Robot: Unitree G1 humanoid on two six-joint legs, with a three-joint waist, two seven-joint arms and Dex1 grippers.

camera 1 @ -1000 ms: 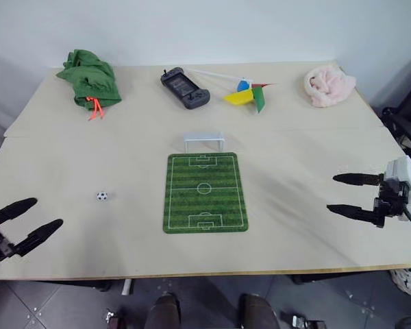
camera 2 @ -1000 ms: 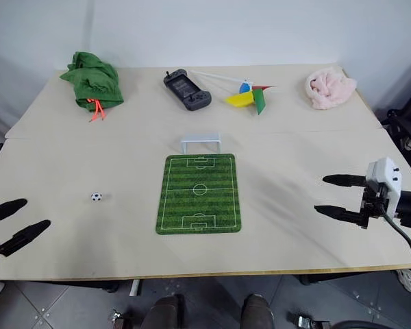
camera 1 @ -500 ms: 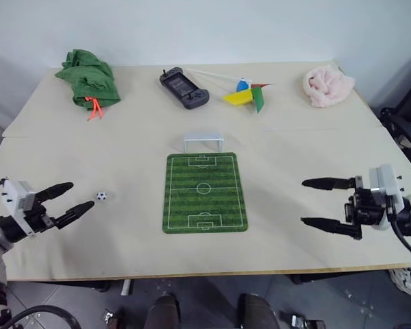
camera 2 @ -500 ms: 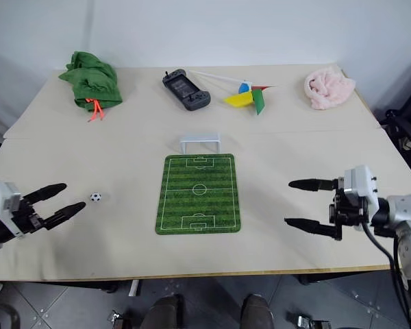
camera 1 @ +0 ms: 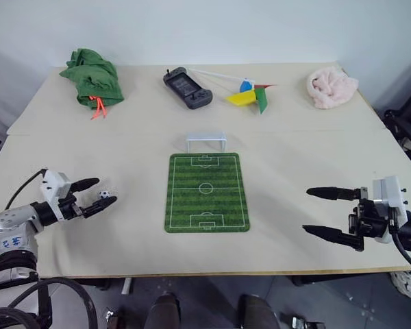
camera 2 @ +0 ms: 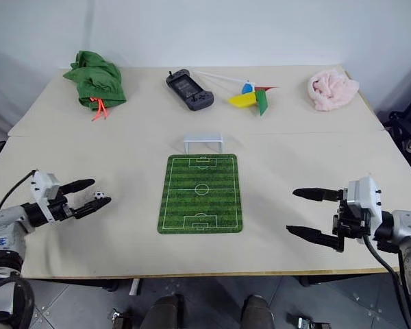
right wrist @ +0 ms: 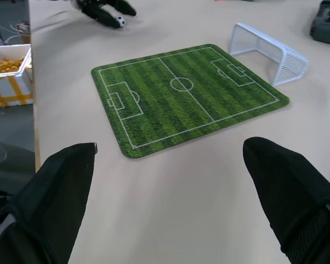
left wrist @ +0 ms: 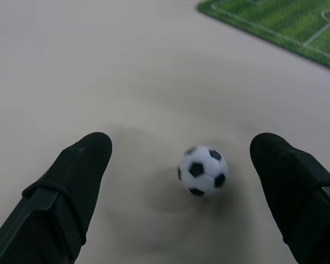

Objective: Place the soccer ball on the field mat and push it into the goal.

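The soccer ball (left wrist: 203,170) rests on the table (camera 1: 123,137) at 9 o'clock from the field mat (camera 1: 207,192), between the spread fingers of the left hand (camera 1: 96,194), untouched. The goal (camera 1: 206,142) stands at the mat's 12 o'clock edge. The right hand (camera 1: 319,212) hangs open at 3 o'clock

Glossy soccer ball (left wrist: 203,170), matt wooden table (camera 1: 123,144)

Looks like a robot test lab to me, not anyone's home. My bench (camera 1: 68,147) is a plain beige board against a bare white wall (camera 1: 212,27) across the top, grey tiled floor (camera 1: 123,308) at the bottom edge, and loose cables (camera 1: 44,301) hanging at lower left.
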